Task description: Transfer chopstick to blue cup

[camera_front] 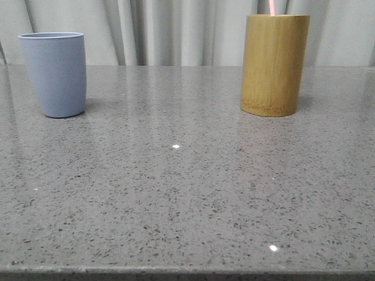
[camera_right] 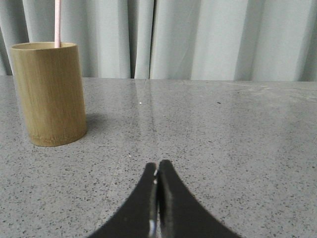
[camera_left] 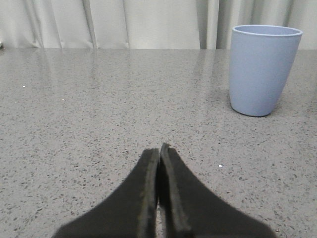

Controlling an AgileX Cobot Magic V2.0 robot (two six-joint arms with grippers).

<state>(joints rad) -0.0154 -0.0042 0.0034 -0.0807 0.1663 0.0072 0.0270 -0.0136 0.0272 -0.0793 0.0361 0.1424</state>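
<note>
Matte, seemingly plastic blue cup [camera_front: 53, 73]; bamboo holder [camera_front: 274, 64]; glossy speckled stone table [camera_front: 187, 199].

Left gripper [camera_left: 159, 151] has its 2 black fingers pressed together, holding nothing. Right gripper [camera_right: 157, 168] likewise looks closed and empty, both apparently low over the surface.

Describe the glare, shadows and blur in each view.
Front view: small bright glints dot the polished grey speckled stone table, and the tall tan bamboo holder throws a soft shadow to its right. Left wrist view: the shut left gripper looks blurred, the pale blue plastic cup sharp. Right wrist view: the right gripper is soft, the thin pink chopstick clear.
</note>
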